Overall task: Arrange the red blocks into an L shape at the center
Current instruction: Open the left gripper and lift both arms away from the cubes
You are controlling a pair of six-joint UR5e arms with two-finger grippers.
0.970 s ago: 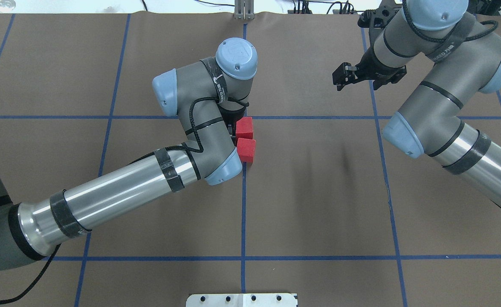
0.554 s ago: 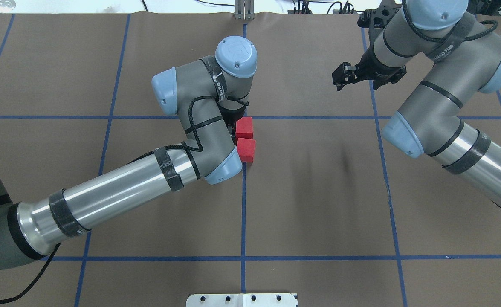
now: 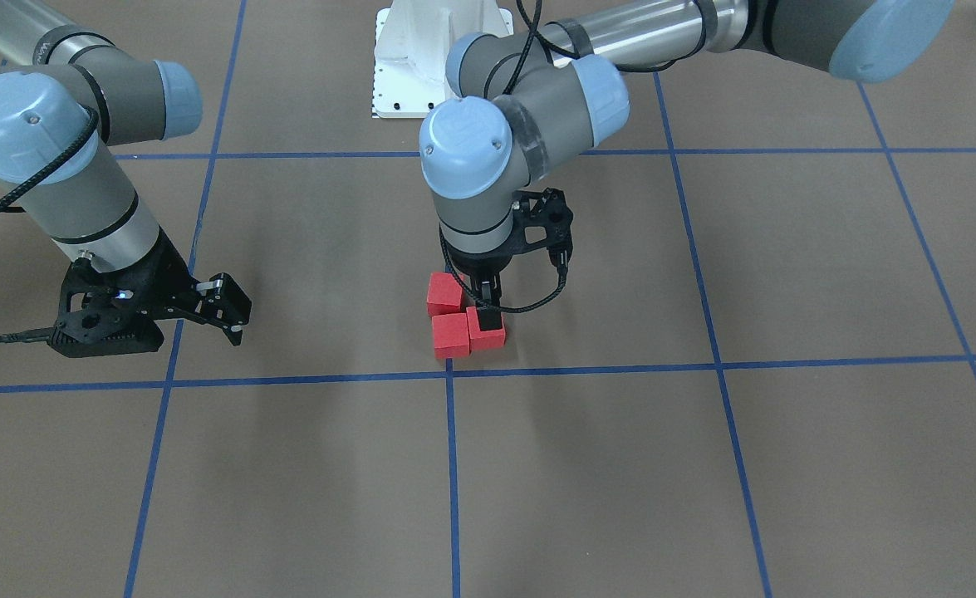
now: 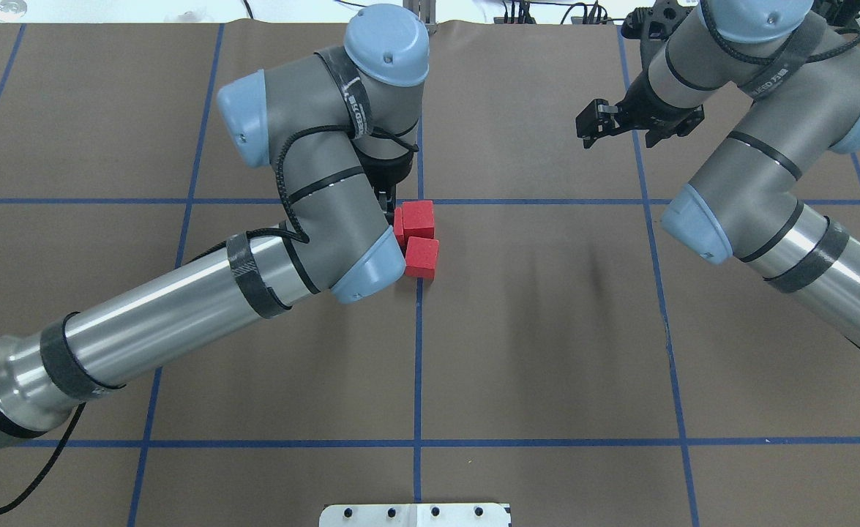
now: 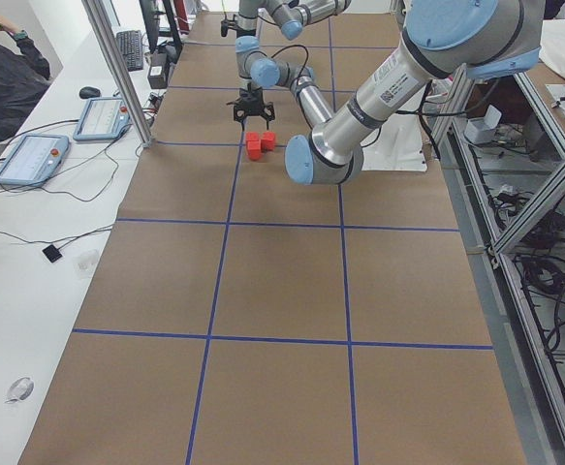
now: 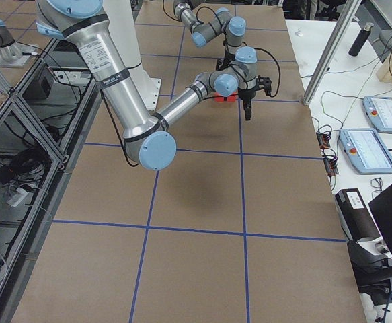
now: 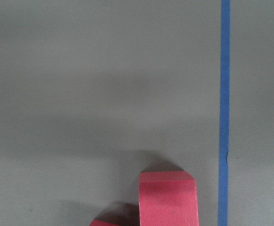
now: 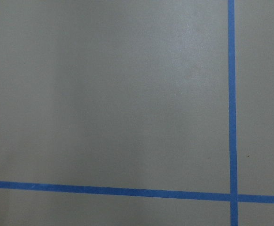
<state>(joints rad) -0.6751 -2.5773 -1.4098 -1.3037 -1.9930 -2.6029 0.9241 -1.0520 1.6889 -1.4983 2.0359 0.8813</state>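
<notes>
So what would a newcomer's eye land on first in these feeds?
The three red blocks, packed into an L right beside the central blue tape crossing, with the left gripper poised at one end block. Next, the right gripper, hanging open and empty off to the side over the bare brown surface.

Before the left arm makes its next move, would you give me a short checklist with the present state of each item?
1. Three red blocks form an L, touching: ok.
2. The L sits by the center crossing: ok, just on the robot's side of it.
3. Left end effector clear of the blocks: ok; it only seems to overlap one block in the front view.
4. Left end effector open: ok.
5. Right end effector open, empty and away from the blocks: ok.
</notes>
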